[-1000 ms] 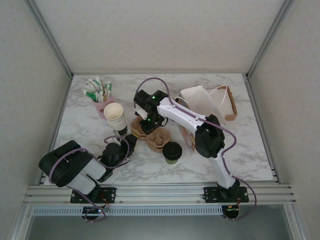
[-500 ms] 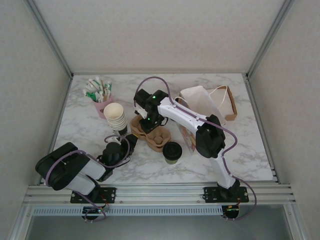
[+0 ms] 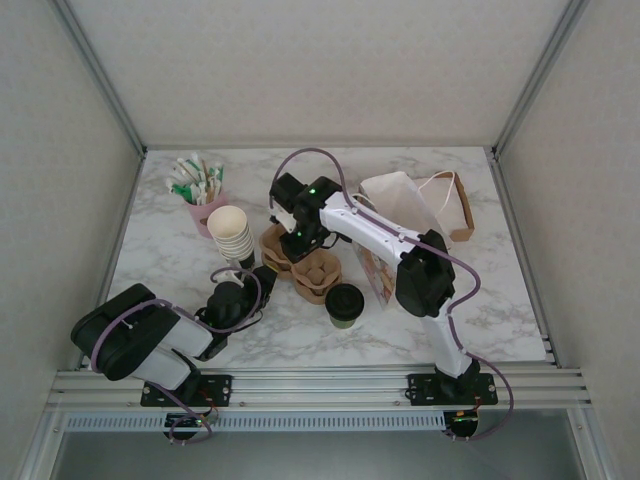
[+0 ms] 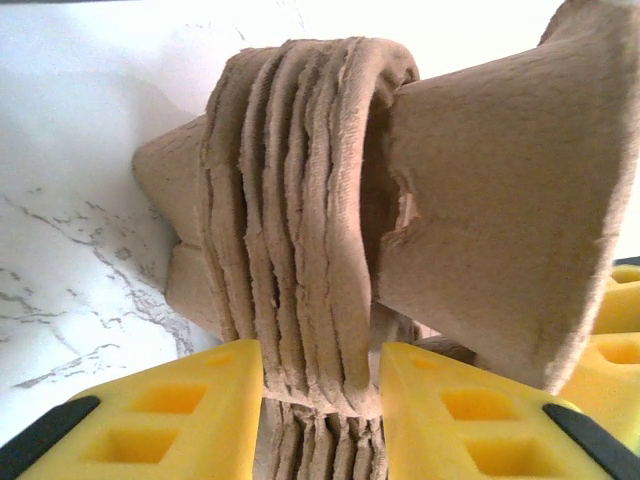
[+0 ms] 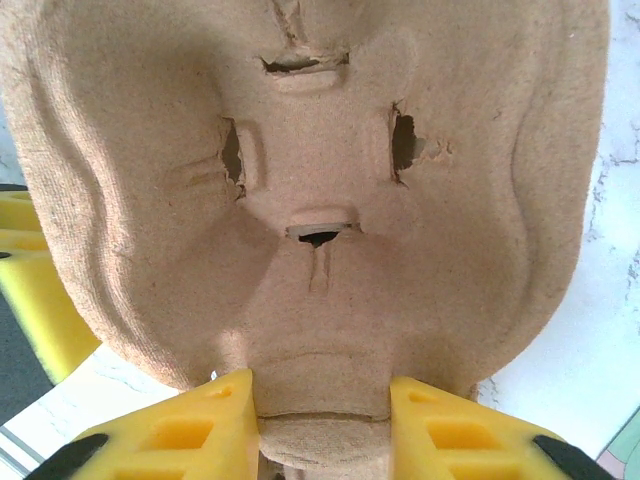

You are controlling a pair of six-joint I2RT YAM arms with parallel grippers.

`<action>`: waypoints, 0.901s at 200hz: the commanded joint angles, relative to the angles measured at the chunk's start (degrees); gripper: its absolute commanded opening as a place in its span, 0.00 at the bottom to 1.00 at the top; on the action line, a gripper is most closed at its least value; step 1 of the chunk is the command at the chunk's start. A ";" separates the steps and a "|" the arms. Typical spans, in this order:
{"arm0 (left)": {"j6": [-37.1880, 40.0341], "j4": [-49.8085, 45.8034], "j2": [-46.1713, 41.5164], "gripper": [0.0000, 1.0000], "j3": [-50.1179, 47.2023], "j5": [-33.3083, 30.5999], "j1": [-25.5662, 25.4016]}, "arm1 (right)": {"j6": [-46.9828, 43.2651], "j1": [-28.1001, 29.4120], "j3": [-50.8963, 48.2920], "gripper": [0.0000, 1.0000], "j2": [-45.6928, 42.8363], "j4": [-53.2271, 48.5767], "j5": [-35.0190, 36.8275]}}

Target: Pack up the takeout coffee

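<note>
The takeout coffee (image 3: 345, 304), olive-green with a black lid, stands upright on the marble table in front of a stack of brown pulp cup carriers (image 3: 310, 272). My left gripper (image 3: 262, 278) is shut on the near-left edge of that stack; in the left wrist view its yellow fingers (image 4: 170, 420) pinch several layered rims (image 4: 300, 200). My right gripper (image 3: 297, 245) comes in from the far side. It is shut on a tab of the top carrier (image 5: 320, 180), whose hollow fills the space above the right gripper (image 5: 322, 425). Both grippers are apart from the coffee.
A cream paper bag (image 3: 405, 205) with handles lies open behind the right arm. A stack of lidless paper cups (image 3: 232, 235) and a pink cup of packets (image 3: 205, 205) stand at the left. Bare marble (image 3: 500, 290) lies at the right.
The right gripper and forearm have shifted slightly right and away, with the top carrier held. The left arm has barely moved. The coffee stays put.
</note>
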 commanded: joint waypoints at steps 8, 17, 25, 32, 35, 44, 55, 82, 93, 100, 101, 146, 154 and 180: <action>1.62 -3.22 -3.20 0.38 1.35 -0.13 -0.63 | 1.01 -0.54 1.27 0.33 -4.12 0.27 2.18; 1.94 -4.48 -4.15 0.39 1.70 -0.22 -0.62 | 1.12 -0.68 1.69 0.33 -4.41 0.04 2.49; 2.23 -5.59 -5.11 0.40 2.06 -0.24 -0.75 | 1.10 -0.64 2.01 0.33 -4.68 -0.09 2.68; 2.47 -6.56 -5.91 0.40 2.42 -0.33 -0.79 | 1.18 -0.71 2.47 0.33 -4.85 -0.17 2.97; 2.58 -7.02 -6.19 0.41 2.52 -0.39 -0.83 | 1.19 -0.71 2.60 0.33 -4.94 -0.28 3.07; 2.70 -8.04 -7.12 0.41 2.75 -0.50 -0.92 | 1.19 -0.72 3.01 0.33 -5.17 -0.48 3.20; 2.86 -9.00 -8.21 0.42 2.87 -0.68 -1.01 | 1.28 -0.80 3.47 0.33 -5.48 -0.77 3.48; 2.96 -10.41 -10.15 0.43 2.96 -0.94 -1.32 | 1.61 -0.89 4.65 0.33 -6.28 -0.89 3.95; 3.04 -11.22 -11.10 0.43 3.04 -0.94 -1.45 | 1.72 -0.95 5.30 0.33 -6.50 -1.10 3.93; 3.12 -11.87 -11.78 0.44 3.15 -1.03 -1.57 | 1.80 -1.02 5.79 0.33 -6.55 -1.17 3.93; 3.13 -11.96 -11.88 0.44 3.19 -1.03 -1.60 | 1.80 -1.04 5.84 0.33 -6.59 -1.16 3.93; 4.01 -17.52 -17.75 0.51 3.75 -2.16 -2.14 | 2.50 -1.06 9.11 0.33 -6.91 -1.52 2.36; 4.16 -18.50 -18.80 0.52 3.75 -2.37 -2.24 | 2.63 -1.10 9.61 0.33 -6.97 -1.53 1.85; 4.43 -21.49 -22.45 0.55 3.73 -3.09 -2.59 | 3.12 -1.07 11.86 0.34 -7.16 -1.60 0.16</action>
